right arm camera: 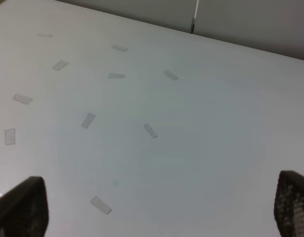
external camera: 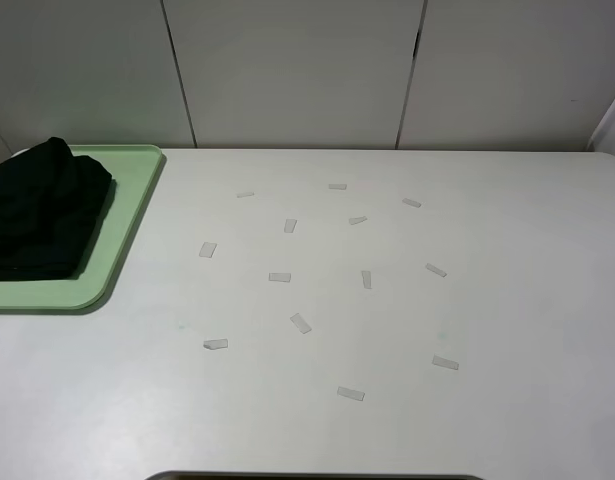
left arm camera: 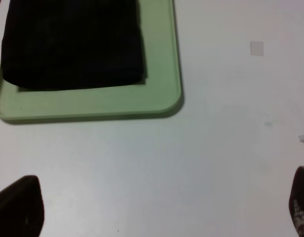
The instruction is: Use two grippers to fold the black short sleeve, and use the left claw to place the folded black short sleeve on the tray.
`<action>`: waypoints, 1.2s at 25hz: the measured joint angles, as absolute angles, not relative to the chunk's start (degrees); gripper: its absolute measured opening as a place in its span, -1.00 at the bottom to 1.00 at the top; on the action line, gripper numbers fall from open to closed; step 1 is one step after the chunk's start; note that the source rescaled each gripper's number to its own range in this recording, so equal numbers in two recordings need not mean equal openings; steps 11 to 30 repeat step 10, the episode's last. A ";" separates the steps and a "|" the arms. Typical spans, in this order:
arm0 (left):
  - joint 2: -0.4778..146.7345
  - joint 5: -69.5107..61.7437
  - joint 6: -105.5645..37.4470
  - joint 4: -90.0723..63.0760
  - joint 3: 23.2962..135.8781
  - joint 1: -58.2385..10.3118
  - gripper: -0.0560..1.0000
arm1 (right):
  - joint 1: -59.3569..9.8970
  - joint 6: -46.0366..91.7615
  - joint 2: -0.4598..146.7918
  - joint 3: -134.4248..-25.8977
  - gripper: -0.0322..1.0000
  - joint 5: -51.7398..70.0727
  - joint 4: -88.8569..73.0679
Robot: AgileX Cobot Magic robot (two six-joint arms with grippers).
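My jaws on both claws, left claw (left arm camera: 156, 207) and right claw (right arm camera: 156, 207), are spread wide and hold nothing. The folded black short sleeve (external camera: 37, 205) lies on the green tray (external camera: 127, 215) at nine o'clock on the white table (external camera: 387, 330).

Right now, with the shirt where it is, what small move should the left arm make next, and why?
Probably just draw the left gripper back a little and stop. The folded black shirt already lies on the green tray, nothing grips it, and both grippers look open over bare white table, the right gripper too. I see no fold left to make.
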State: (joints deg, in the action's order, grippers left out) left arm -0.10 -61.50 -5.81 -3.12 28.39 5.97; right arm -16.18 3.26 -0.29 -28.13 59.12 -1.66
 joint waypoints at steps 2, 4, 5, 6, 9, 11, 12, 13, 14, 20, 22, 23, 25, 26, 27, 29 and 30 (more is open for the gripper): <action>-0.10 -61.50 -5.81 -3.12 28.39 5.55 1.00 | -16.18 3.26 -0.29 -28.13 1.00 59.12 -1.68; -0.10 -61.50 -5.81 -3.12 28.39 4.24 1.00 | -16.18 3.26 -0.29 -28.13 1.00 59.12 -1.68; -0.10 -61.50 -5.81 -3.12 28.39 3.39 1.00 | -16.18 3.26 -0.29 -28.13 1.00 59.12 -1.68; -0.10 -61.50 -5.81 -3.12 28.39 2.18 1.00 | -16.18 3.26 -0.29 -28.13 1.00 59.12 -1.68; -0.10 -61.50 -5.81 -3.12 28.39 -0.73 1.00 | -16.18 3.26 -0.29 -28.13 1.00 59.12 -1.68; -0.10 -61.50 -5.81 -3.12 28.39 -1.11 1.00 | -16.18 3.26 -0.29 -28.13 1.00 59.12 -1.68; -0.10 -61.50 -5.81 -3.12 28.39 -1.11 1.00 | -16.18 3.26 -0.29 -28.13 1.00 59.12 -1.68; -0.10 -61.50 -5.81 -3.12 28.39 -1.11 1.00 | -16.18 3.26 -0.29 -28.13 1.00 59.12 -1.68; -0.10 -61.50 -5.81 -3.12 28.39 -1.11 1.00 | -16.18 3.26 -0.29 -28.13 1.00 59.12 -1.68; -0.10 -61.50 -5.81 -3.12 28.39 -1.11 1.00 | -16.18 3.26 -0.29 -28.13 1.00 59.12 -1.68; -0.10 -61.50 -5.81 -3.12 28.39 -1.11 1.00 | -16.18 3.26 -0.29 -28.13 1.00 59.12 -1.68; -0.10 -61.50 -5.81 -3.12 28.39 -1.11 1.00 | -16.18 3.26 -0.29 -28.13 1.00 59.12 -1.68; -0.10 -61.50 -5.81 -3.12 28.39 -1.11 1.00 | -16.18 3.26 -0.29 -28.13 1.00 59.12 -1.68; -0.10 -61.50 -5.81 -3.12 28.39 -1.11 1.00 | -16.18 3.26 -0.29 -28.13 1.00 59.12 -1.68; -0.10 -61.50 -5.81 -3.12 28.39 -1.11 1.00 | -16.18 3.26 -0.29 -28.13 1.00 59.12 -1.68; -0.10 -61.50 -5.81 -3.12 28.39 -1.11 1.00 | -16.18 3.26 -0.29 -28.13 1.00 59.12 -1.68; -0.10 -61.50 -5.81 -3.12 28.39 -1.11 1.00 | -16.18 3.26 -0.29 -28.13 1.00 59.12 -1.68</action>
